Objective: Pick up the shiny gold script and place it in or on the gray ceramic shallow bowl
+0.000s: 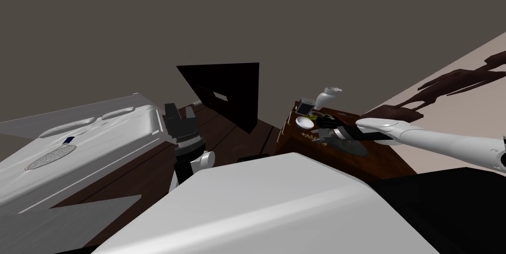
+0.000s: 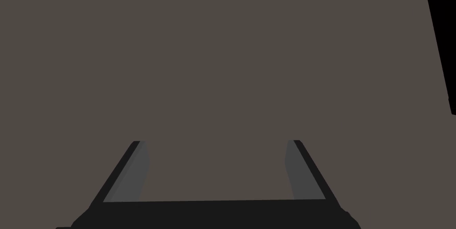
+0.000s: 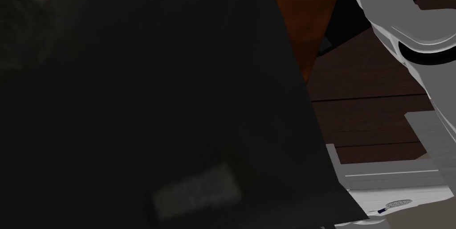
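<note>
Reaching over the brown tabletop (image 1: 380, 159), the right gripper (image 1: 321, 128) hangs close by the gold script (image 1: 315, 140), which lies at the near edge beside the pale shallow bowl (image 1: 305, 122); whether it grips anything cannot be told. The left gripper (image 2: 216, 144) has its fingers wide apart, empty.

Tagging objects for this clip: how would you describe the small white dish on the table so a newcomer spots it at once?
Find the dark brown table on the robot's right, under its outstretched right arm. Near its far corner lies the small white dish. It alone is low, round and white: the white vase behind stands tall, the gold lettering beside it lies flat.
</note>
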